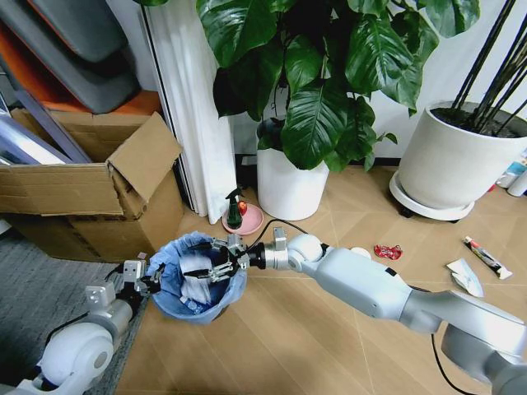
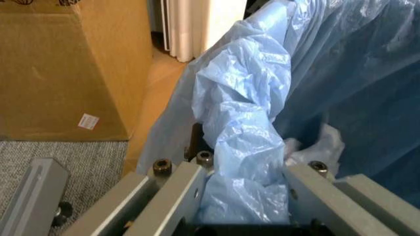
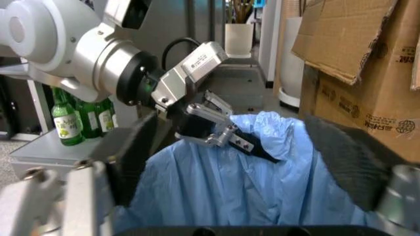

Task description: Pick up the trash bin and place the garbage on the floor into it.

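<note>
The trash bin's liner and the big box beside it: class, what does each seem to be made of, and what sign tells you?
The liner of the trash bin looks like thin light-blue plastic film: it crinkles and has a slight sheen where the left claw pinches it. The box looks like matte brown corrugated cardboard, with bent, creased flaps.

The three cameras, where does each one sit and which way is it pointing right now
Head view: on the robot's head, looking down at the floor, with the left gripper clamped on the trash bin rim and the right gripper open over its mouth.
Left wrist view: on the left arm, close against the blue bag, its fingers either side of the rim fold.
Right wrist view: on the right arm, facing across the bin toward the left gripper, cardboard box behind.
All three share the bin.
</note>
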Motion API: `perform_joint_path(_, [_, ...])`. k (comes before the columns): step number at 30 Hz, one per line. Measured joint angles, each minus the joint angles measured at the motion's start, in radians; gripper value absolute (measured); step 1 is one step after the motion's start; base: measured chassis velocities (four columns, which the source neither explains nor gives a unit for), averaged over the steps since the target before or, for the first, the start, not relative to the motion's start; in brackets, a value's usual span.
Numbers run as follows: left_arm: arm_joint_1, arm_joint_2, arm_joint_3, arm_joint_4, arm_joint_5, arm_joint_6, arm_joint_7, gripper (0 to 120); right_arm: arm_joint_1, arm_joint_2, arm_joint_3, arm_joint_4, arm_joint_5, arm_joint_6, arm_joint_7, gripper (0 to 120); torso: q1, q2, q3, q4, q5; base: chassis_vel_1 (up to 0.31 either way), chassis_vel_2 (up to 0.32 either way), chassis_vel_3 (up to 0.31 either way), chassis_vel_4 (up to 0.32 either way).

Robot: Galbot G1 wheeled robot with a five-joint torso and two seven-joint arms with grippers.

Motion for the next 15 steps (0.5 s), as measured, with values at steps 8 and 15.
perform_joint_path(8, [0.003, 0.004, -0.004, 0.0, 0.0, 0.0, -0.001, 1, -0.055, -0.065, 0.114, 0.087, -0.001, -0.006, 0.037, 100, 0.0, 0.0, 0.0, 0.0001, 0.0, 0.0, 0.0, 0.0, 0.0])
perform_joint_path(15, [0.013, -0.017, -0.014, -0.002, 0.002, 0.0, -0.002, 1, -0.258, -0.18, 0.359, 0.142, -0.034, -0.033, 0.257, 100, 0.0, 0.0, 0.0, -0.0004, 0.0, 0.0, 0.0, 0.0, 0.0])
